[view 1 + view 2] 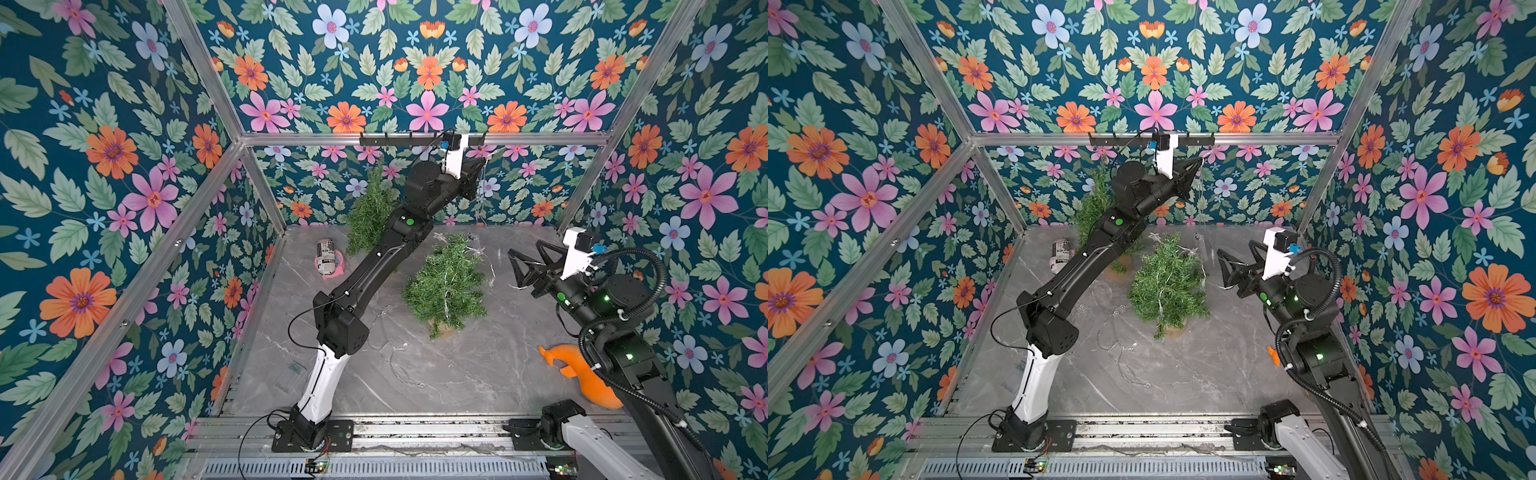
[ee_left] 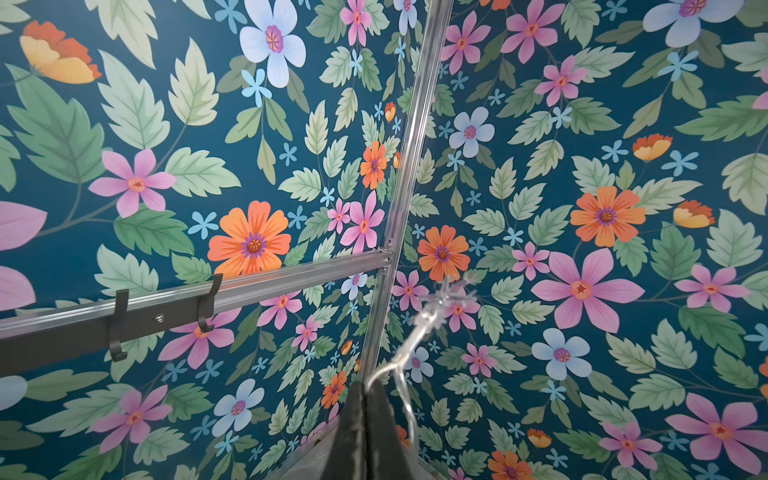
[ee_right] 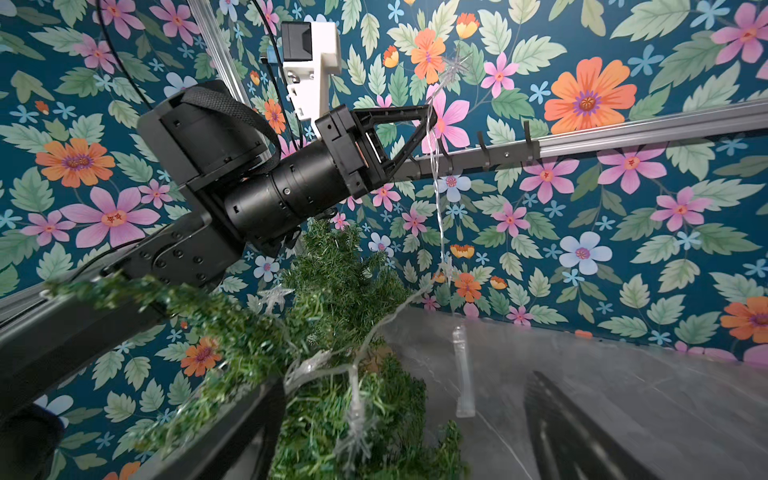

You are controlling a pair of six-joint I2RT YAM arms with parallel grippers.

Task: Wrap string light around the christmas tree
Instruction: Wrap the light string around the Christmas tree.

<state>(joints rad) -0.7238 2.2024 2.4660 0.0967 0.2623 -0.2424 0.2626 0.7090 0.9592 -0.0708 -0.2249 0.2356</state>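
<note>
Silvery star-beaded string light [image 2: 428, 322] pinched in left end effector [image 2: 365, 387]; right end effector [image 1: 514, 269] wide; green bristly christmas tree [image 1: 446, 286] below toppled if overpulled.

Grey marble-patterned desk [image 1: 457, 374]. Christmas tree [image 1: 446, 286] stands near middle on round tan base. Second tree [image 1: 370, 208] stands toward back, left of it. Printed can [image 1: 327, 254] lies on side near back-left, touching pink item [image 1: 338, 266]. Orange soft object [image 1: 582, 374] at right edge. Loose loops of string light [image 1: 392, 357] lie on bare desk in front of christmas tree.
</note>
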